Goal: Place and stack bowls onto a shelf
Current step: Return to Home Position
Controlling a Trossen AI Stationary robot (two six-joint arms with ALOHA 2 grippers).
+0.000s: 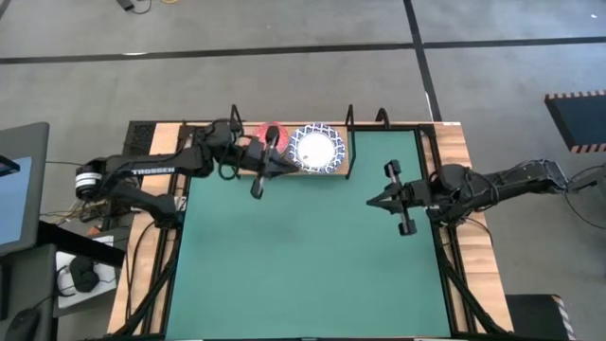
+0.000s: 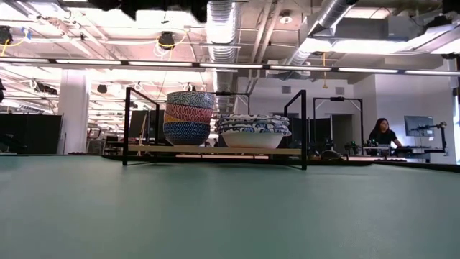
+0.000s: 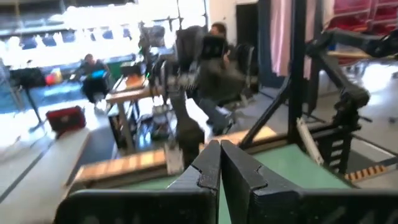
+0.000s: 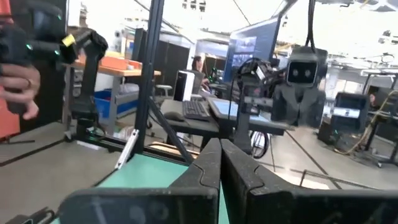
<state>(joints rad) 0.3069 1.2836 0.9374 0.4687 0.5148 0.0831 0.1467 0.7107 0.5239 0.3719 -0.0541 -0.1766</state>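
The shelf stands at the green mat's far edge. On it is a stack of small patterned bowls, red on top. To their right sit stacked white bowls with blue-patterned rims. My left gripper is shut and holds nothing. It hangs over the shelf's near edge, between the two stacks. My right gripper is shut and holds nothing. It is over the mat's right part, pointing left. Neither gripper shows in the low view.
The green mat lies bare in front of the shelf, with wooden table strips along both sides. The shelf's black wire end frames rise at each end. A person's hand shows beyond the table; another person sits far off.
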